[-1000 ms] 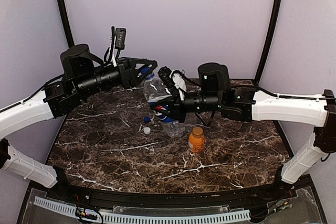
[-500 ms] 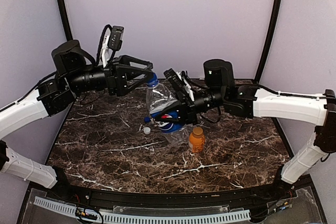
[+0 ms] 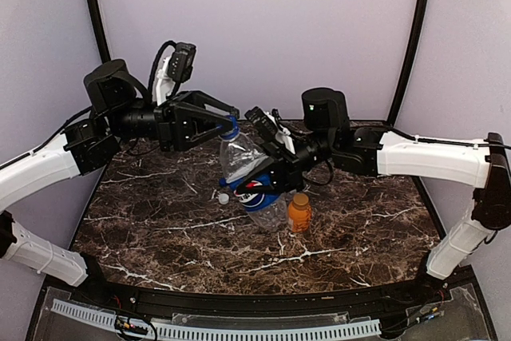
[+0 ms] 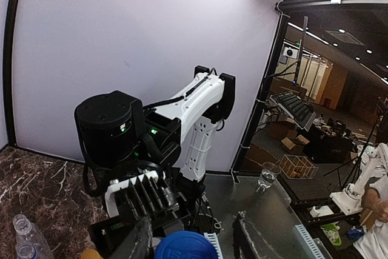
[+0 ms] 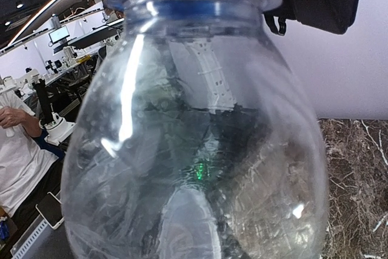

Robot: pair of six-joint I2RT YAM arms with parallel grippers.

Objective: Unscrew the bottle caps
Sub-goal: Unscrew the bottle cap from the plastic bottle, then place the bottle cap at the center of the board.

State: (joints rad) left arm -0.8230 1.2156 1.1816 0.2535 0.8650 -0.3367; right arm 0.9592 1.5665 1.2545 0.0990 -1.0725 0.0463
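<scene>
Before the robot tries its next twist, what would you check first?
1. Right gripper clamped on the big bottle: ok, it is held tilted off the table.
2. Blue cap sits between the left gripper fingers: ok.
3. Those fingers actually pinching the cap: cannot tell, the wrist view hints at a gap on one side.
4. Cap loosened at all: cannot tell.
5. Orange bottle out of the way: ok, upright, capped, standing apart.
</scene>
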